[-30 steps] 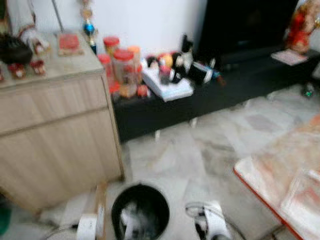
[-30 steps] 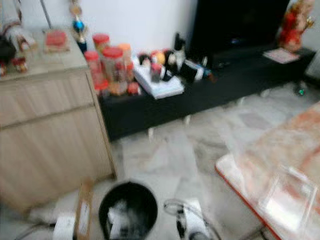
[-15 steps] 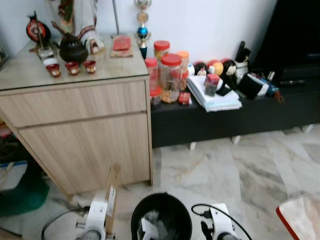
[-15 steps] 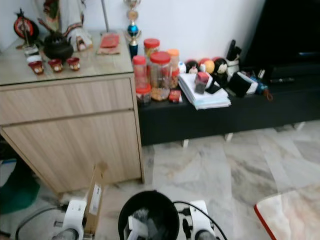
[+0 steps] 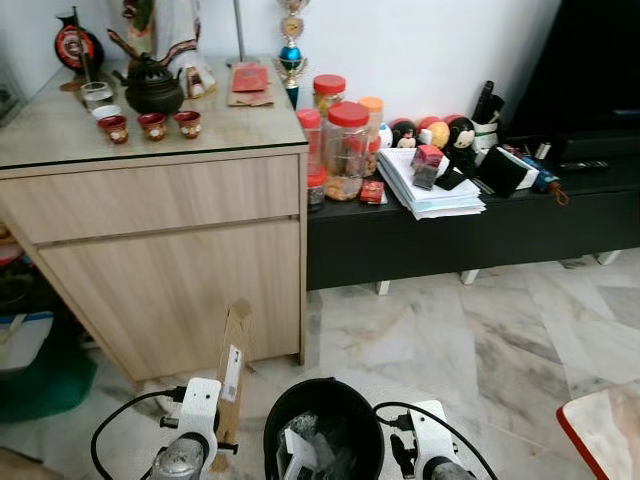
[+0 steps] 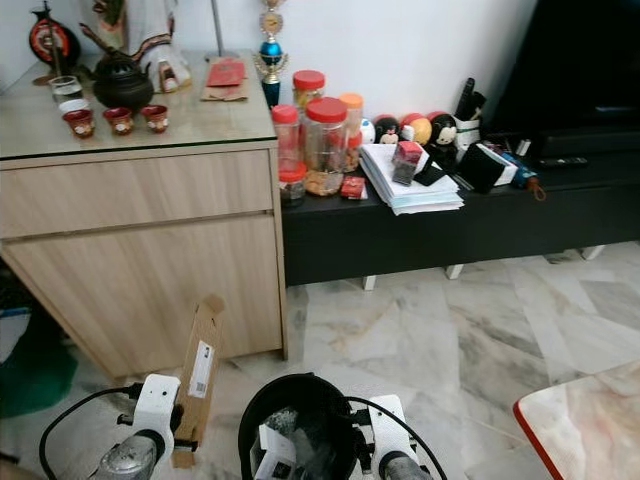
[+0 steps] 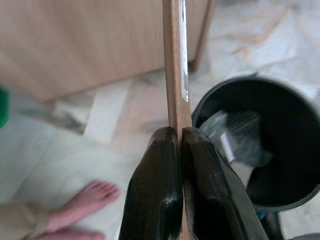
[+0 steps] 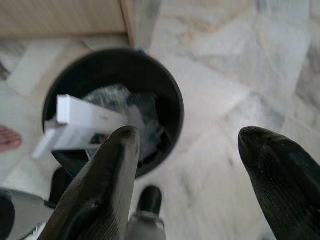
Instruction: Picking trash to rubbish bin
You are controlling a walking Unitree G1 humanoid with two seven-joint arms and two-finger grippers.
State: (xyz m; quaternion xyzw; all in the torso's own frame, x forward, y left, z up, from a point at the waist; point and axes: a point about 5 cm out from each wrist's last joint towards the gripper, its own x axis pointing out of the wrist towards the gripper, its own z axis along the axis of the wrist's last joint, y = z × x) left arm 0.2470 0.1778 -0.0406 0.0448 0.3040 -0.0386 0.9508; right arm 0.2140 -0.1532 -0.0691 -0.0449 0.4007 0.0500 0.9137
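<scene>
Rubbish bin (image 5: 323,425), round and black, is sitting on the marble floor (image 5: 470,340) at the robot's feet, between its two arms, with a white box (image 8: 85,122) and crumpled clear wrapping lying inside it. Behind the bin, a light wooden cabinet (image 5: 160,250) is standing against the wall, carrying a dark teapot (image 5: 152,90) and small red cups (image 5: 152,125); just beside the cabinet, a low black bench (image 5: 470,225) is holding red-lidded jars (image 5: 345,150) and a stack of papers (image 5: 428,190). A flat piece of brown cardboard (image 7: 175,65) is standing upright just left of the bin, and the left gripper (image 7: 179,145) is pinching its lower end with both fingers pressed tight against it. The right gripper (image 8: 190,150) is hovering above the bin's right side with its fingers spread wide, holding nothing. A person's bare foot (image 7: 85,205) is resting on the floor near the left gripper.
</scene>
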